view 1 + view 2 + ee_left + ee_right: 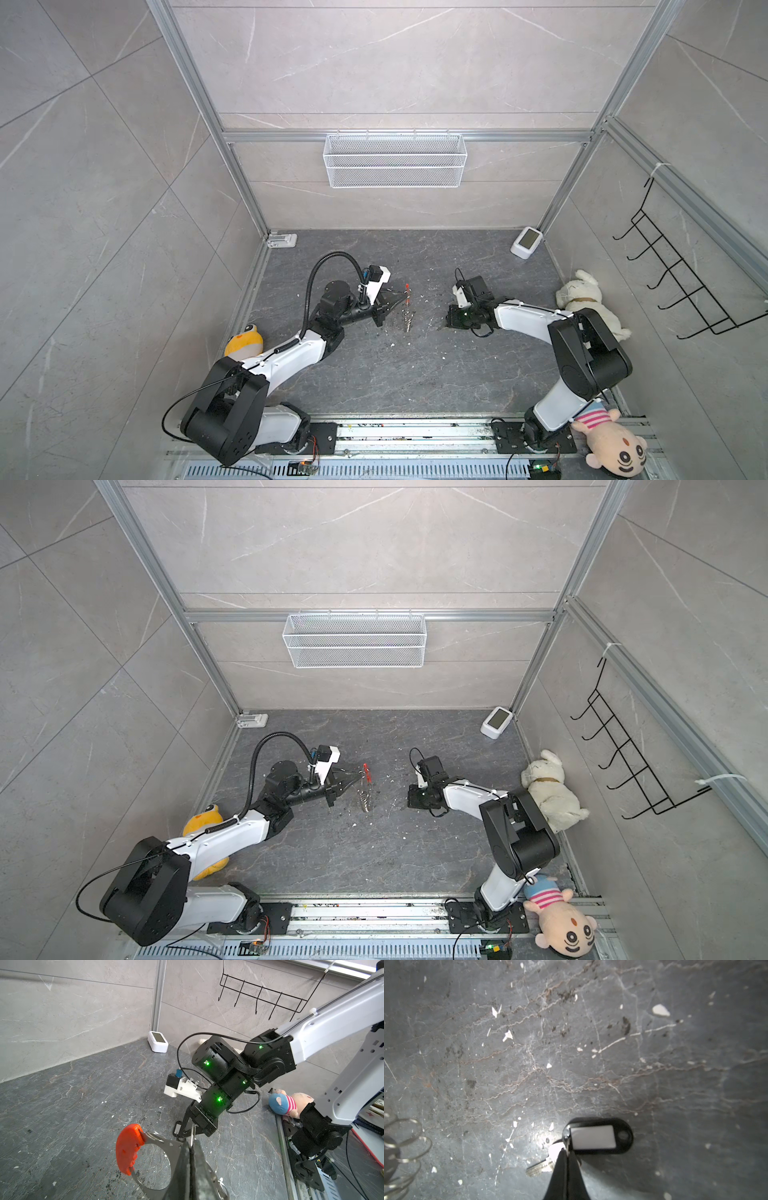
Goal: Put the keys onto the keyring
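Grasping step: right gripper [566,1150] pinches keys [593,1137] at its tips; left gripper [191,1145] clamps keyring [127,1147]. Next probably: lift keys toward it.

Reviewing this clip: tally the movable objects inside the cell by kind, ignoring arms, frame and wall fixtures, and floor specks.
Plush toys: 3 (yellow plush, white plush, striped plush)
keyring: 1
keys: 1 tagged set
display box: 1
Total: 6

White mesh basket [395,166] on the back wall, black hook rack [681,270] on the side wall, screen gadget [527,242] in the far corner, white plush dog [582,299] nearby.
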